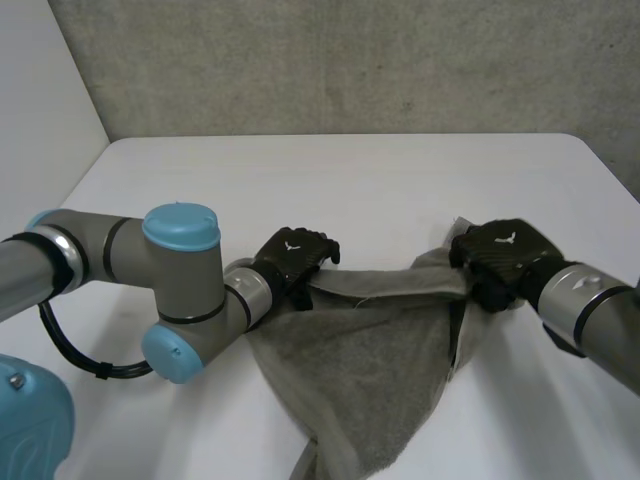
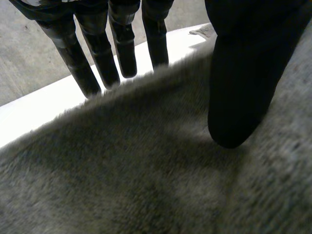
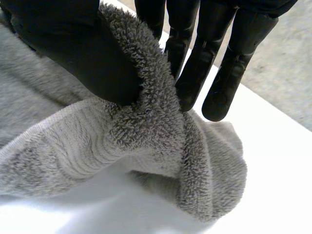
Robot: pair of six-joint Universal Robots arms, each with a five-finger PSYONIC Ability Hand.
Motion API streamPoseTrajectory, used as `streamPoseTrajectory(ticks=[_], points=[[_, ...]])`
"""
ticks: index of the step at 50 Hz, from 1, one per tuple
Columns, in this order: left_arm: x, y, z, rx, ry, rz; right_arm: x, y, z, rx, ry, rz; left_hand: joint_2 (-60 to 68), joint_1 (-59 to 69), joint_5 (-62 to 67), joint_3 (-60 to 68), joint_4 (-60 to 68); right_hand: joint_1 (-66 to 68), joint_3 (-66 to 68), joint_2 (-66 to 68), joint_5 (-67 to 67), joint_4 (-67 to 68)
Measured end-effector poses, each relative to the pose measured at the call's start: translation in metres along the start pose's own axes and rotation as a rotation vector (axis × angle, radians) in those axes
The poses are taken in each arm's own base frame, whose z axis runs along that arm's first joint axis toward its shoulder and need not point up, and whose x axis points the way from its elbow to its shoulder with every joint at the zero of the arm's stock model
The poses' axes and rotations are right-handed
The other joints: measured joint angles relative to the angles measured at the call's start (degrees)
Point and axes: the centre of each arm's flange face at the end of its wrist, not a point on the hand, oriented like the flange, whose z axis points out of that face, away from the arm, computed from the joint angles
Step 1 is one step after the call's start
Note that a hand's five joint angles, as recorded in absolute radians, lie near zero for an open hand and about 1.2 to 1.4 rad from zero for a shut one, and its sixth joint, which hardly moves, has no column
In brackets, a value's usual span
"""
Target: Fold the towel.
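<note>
Towel [image 1: 365,370] hung over the near part of the desk [image 1: 350,180], its top edge running between both hands and the rest sagging to a point toward the desk's near edge. The left hand [image 1: 292,258] was open at that edge, thumb over the cloth and straight fingers [image 2: 124,48] past it. The right hand [image 1: 500,255] gripped a bunched corner between thumb and fingers. To fold well, both hands should probably travel together, hold the edge taut and lay it squarely on the desk. The cloth was grey, thick and fuzzy.

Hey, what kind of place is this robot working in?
Probably a robotics lab or test cell: a white table, a plain concrete wall behind it, and two robot arms, one holding a grey towel.
</note>
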Motion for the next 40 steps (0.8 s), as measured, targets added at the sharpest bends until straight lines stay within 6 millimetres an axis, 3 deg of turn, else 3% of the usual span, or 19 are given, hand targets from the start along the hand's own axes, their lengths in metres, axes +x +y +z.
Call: streamPoseTrajectory(ticks=[4, 5, 8, 12, 18, 20, 22, 24, 26, 29, 31, 34, 37, 38, 39, 40], points=[[-0.002, 0.001, 0.006, 0.006, -0.014, 0.003, 0.014, -0.008, -0.001, 0.031, 0.042, -0.012, 10.8, 11.0, 10.6, 11.1, 10.6, 0.1, 0.0, 0.0, 0.0, 0.0], [-0.004, -0.001, 0.007, 0.012, -0.029, 0.006, 0.019, -0.011, -0.001, 0.043, 0.058, -0.027, 23.4, 23.4, 22.7, 22.7, 22.7, 0.1, 0.0, 0.0, 0.1, 0.0], [-0.009, -0.006, 0.008, 0.025, -0.059, 0.01, 0.024, -0.016, 0.0, 0.057, 0.075, -0.059, 34.3, 34.6, 34.5, 34.4, 34.4, 0.1, 0.0, 0.0, 0.1, 0.0], [-0.022, -0.029, 0.009, 0.083, -0.159, 0.024, 0.032, -0.027, 0.004, 0.09, 0.105, -0.157, 40.9, 38.9, 40.0, 41.0, 40.9, 0.1, 0.0, 0.0, 0.1, 0.0], [-0.046, -0.089, 0.007, 0.273, -0.326, 0.044, 0.049, -0.055, 0.027, 0.223, 0.194, -0.283, 42.0, 40.0, 41.1, 42.2, 42.1, 0.1, 0.1, 0.7, 0.2, 0.0], [-0.054, -0.122, 0.001, 0.383, -0.379, 0.051, 0.059, -0.074, 0.037, 0.338, 0.261, -0.321, 42.0, 40.0, 41.1, 42.2, 42.1, 0.1, 0.2, 0.7, 0.2, 0.0], [-0.06, -0.155, -0.008, 0.497, -0.42, 0.058, 0.067, -0.094, 0.044, 0.472, 0.329, -0.348, 42.1, 40.1, 41.1, 42.2, 42.2, 0.1, 0.2, 0.7, 0.2, 0.0], [-0.063, -0.175, -0.015, 0.564, -0.441, 0.062, 0.073, -0.111, 0.046, 0.596, 0.387, -0.365, 42.1, 40.1, 41.2, 42.2, 42.2, 0.1, 0.2, 0.7, 0.2, 0.0], [-0.066, -0.208, -0.033, 0.676, -0.477, 0.065, 0.08, -0.137, 0.045, 0.803, 0.465, -0.377, 42.1, 40.2, 41.5, 42.2, 42.2, 0.1, 0.2, 0.7, 0.3, 0.0], [-0.067, -0.225, -0.05, 0.731, -0.504, 0.062, 0.083, -0.15, 0.04, 0.943, 0.496, -0.362, 42.1, 40.2, 41.5, 42.2, 42.2, 0.1, 0.2, 0.7, 0.3, 0.0], [-0.066, -0.226, -0.059, 0.729, -0.515, 0.058, 0.083, -0.152, 0.039, 0.976, 0.49, -0.343, 42.1, 40.2, 41.5, 42.2, 42.2, 0.1, 0.2, 0.7, 0.3, 0.0], [-0.063, -0.212, -0.068, 0.675, -0.517, 0.055, 0.08, -0.141, 0.043, 0.916, 0.43, -0.299, 42.1, 40.2, 41.5, 42.2, 42.2, 0.1, 0.2, 0.7, 0.4, 0.0], [-0.056, -0.177, -0.074, 0.552, -0.506, 0.05, 0.068, -0.11, 0.054, 0.689, 0.287, -0.229, 42.1, 40.4, 41.5, 42.2, 42.2, 0.1, 0.2, 0.7, 0.5, 0.0], [-0.056, -0.177, -0.074, 0.552, -0.506, 0.05, 0.068, -0.11, 0.054, 0.689, 0.287, -0.229, 42.1, 40.4, 41.5, 42.2, 42.2, 0.1, 0.2, 0.7, 0.5, 0.0], [-0.049, -0.149, -0.077, 0.453, -0.491, 0.045, 0.058, -0.088, 0.057, 0.528, 0.196, -0.192, 42.1, 40.5, 41.5, 42.2, 42.2, 0.1, 0.2, 0.7, 0.5, 0.0], [-0.047, -0.137, -0.078, 0.41, -0.484, 0.043, 0.054, -0.079, 0.058, 0.463, 0.163, -0.181, 42.1, 40.5, 41.5, 42.2, 42.2, 0.1, 0.2, 0.7, 0.5, 0.0]])
